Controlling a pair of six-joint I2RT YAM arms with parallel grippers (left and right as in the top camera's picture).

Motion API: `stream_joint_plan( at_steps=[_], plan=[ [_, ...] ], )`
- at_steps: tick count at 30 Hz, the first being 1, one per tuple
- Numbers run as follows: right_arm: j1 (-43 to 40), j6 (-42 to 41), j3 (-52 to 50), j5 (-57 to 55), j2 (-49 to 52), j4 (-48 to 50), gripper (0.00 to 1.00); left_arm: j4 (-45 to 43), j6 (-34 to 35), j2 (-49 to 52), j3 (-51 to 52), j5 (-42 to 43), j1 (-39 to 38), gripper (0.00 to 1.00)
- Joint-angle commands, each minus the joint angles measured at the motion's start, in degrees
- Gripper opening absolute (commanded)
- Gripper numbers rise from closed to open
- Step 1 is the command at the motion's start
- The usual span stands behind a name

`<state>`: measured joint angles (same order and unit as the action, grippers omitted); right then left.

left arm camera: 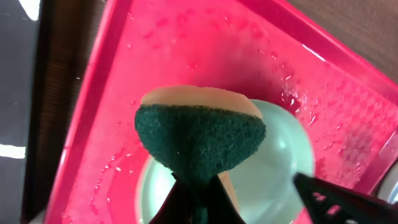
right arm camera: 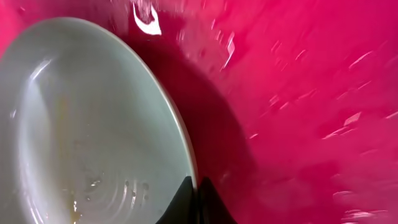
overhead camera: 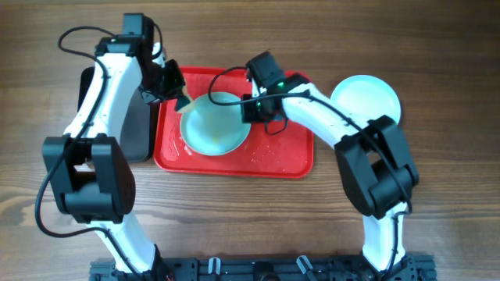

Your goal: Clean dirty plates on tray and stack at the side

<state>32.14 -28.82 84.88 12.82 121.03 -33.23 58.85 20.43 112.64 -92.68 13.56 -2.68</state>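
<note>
- The wooden tabletop (overhead camera: 437,47) carries everything.
- The red tray (overhead camera: 273,160) lies at its centre, wet with droplets, and a black tray (overhead camera: 141,133) sits just beside its left edge.
- A pale plate (overhead camera: 215,125) sits on the red tray's left half; a second plate (overhead camera: 367,97) rests on the tabletop to the tray's right.
- The right hand (right arm camera: 196,199) pinches the pale plate's rim.
- The left hand (left arm camera: 198,186) clamps a green-faced sponge (left arm camera: 199,137) above that plate's left edge.
</note>
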Motion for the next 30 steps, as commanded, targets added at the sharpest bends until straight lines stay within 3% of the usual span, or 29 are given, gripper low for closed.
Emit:
stream_joint_plan(
  at_steps=[1, 3, 8, 9, 11, 21, 30],
  plan=[
    [1.6, -6.1, -0.8, -0.7, 3.2, -0.1, 0.04, -0.5, -0.7, 0.4, 1.9, -2.8, -2.1, 0.04],
    [1.6, -6.1, -0.8, -0.7, 3.4, -0.1, 0.05, -0.7, -0.7, 0.4, 2.6, -2.8, -2.6, 0.04],
    [1.6, -6.0, -0.8, -0.7, 3.7, 1.1, 0.17, -0.8, -0.7, 0.4, 2.8, -2.8, -3.1, 0.04],
    [1.6, -6.1, -0.8, -0.8, 3.8, 1.3, 0.16, -0.7, -0.7, 0.4, 2.8, -2.8, -3.1, 0.04],
    [1.6, -6.2, -0.8, -0.7, 4.7, 2.0, 0.04, -0.5, -0.7, 0.4, 2.9, -2.8, -3.1, 0.04],
    [0.2, -5.6, -0.8, 4.0, 6.6, 3.3, 0.04, -4.7, -4.1, 0.5, 10.2, -3.2, -4.7, 0.04],
    [0.2, -5.0, -0.8, 4.0, 6.6, 4.0, 0.04, -11.8, -16.4, 0.5, 19.8, -4.3, -4.7, 0.04]
  ],
)
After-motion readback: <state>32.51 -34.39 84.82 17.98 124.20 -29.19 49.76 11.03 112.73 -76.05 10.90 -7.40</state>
